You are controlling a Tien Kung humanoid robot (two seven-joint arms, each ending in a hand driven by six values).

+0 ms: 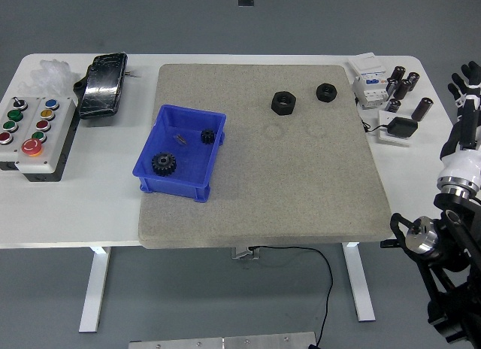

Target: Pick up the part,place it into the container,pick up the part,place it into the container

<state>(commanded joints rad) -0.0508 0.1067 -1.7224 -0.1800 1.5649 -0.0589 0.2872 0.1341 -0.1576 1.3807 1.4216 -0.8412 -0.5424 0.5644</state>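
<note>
Grey floor; white table (pixel 225 213) carrying a square beige felt mat (pixel 263 183), which serves as the landmark here.

On the mat's left edge sits a blue plastic bin (pixel 180 150). Inside it: a large black toothed gear (pixel 163 164) in the near part, a smaller black gear (pixel 207 136) toward the far right corner, and a small dark pin-like piece (pixel 180 137) between them, too small to identify. Judgement: some parts are already in the container.

Still out on the mat's far right quarter: a large black hexagonal nut (pixel 283 103), and a smaller black hexagonal nut (pixel 326 91) just right of it near the mat's far corner. Both lie loose, well apart from the bin. These look like the two picks left to do.

Off the mat's right side: white electrical modules and dark cylinders (pixel 402 86). Off its left side: a grey button box (pixel 30 131) and a black device (pixel 103 84).

Robot's right hand (pixel 464 89) is at the frame's right edge, beyond the table's right end, fingers spread upward, holding nothing. Both nuts lie well to its left, untouched. Left hand not visible.
</note>
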